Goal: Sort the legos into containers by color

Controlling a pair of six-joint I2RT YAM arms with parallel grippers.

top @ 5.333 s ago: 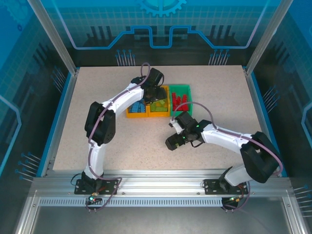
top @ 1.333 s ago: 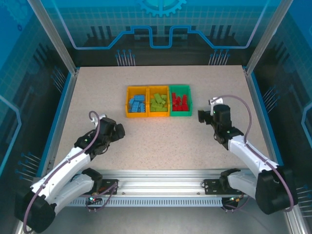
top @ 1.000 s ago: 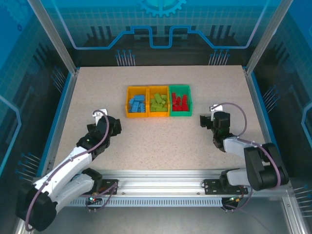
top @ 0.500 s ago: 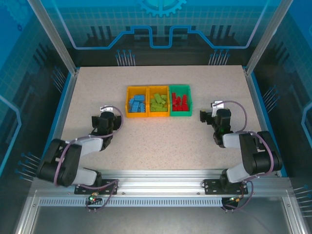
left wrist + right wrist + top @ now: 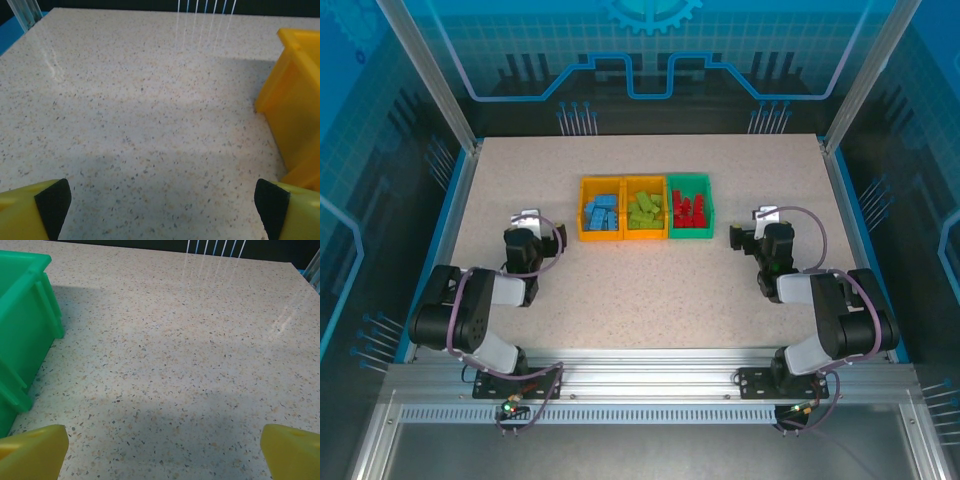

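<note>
table point(image 5: 650, 290): speckled beige | enclosure walls point(image 5: 650, 50): blue, glassy | front rail point(image 5: 650, 383): aluminium

No readable text, labels or numbers anywhere.

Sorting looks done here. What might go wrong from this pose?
The left gripper, open, sits low beside the left orange-yellow bin; a swing to its right might knock the bin. The right gripper, open, sits similarly near the green bin. A bump to either could shift the row and jostle the sorted legos.
</note>
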